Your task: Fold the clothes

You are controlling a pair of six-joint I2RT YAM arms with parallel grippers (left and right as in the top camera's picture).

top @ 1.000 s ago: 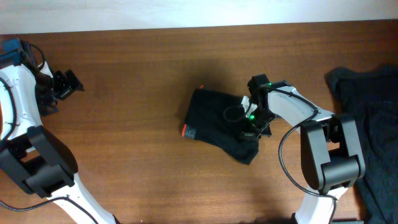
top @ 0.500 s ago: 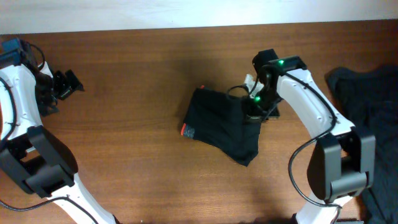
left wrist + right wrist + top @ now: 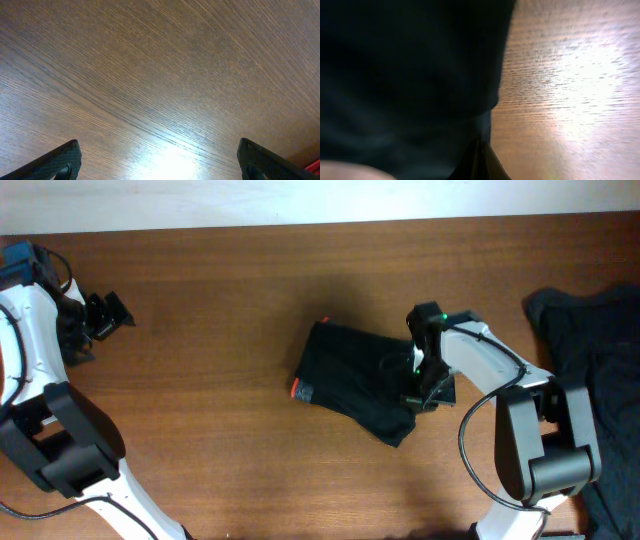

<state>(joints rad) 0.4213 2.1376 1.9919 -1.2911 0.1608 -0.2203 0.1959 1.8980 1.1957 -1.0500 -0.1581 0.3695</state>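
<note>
the right arm's black two-finger gripper has its jaws pressed together, tips down at the right-hand edge of the folded black thin-fabric trousers. in the right wrist view the closed tips meet just where the cloth's hem ends and the brown wooden table begins. whether a nip of fabric is caught between them cannot be told. that placing looks meant for tucking or flattening the edge, not for lifting. the trousers lie mid-table as a compact bundle, the red waistband edging showing at its left corner, so the fold seems nearly done. the left arm's gripper stands spread wide and empty over bare wood at the far left, probably parked clear. a rumpled dark heap of garments lies at the right edge.
</note>
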